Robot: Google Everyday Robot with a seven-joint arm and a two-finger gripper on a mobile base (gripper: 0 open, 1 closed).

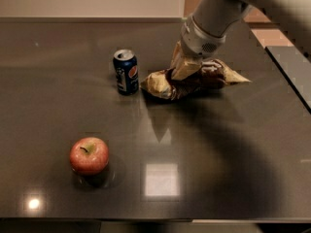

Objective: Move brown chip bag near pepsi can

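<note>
The brown chip bag (204,80) hangs from my gripper just above the dark table, its tan left end (156,85) close beside the pepsi can (126,72). The can stands upright, dark blue with a silver top and round logo. My gripper (182,69) comes down from the upper right on the grey arm (214,18) and is shut on the bag's middle, covering part of it. The bag's right tan end (237,77) points away to the right.
A red apple (89,155) sits at the front left of the dark table (218,169). A bright light reflection shows on the tabletop at the front centre. The table's right edge (291,76) runs past the bag, with a lighter floor beyond.
</note>
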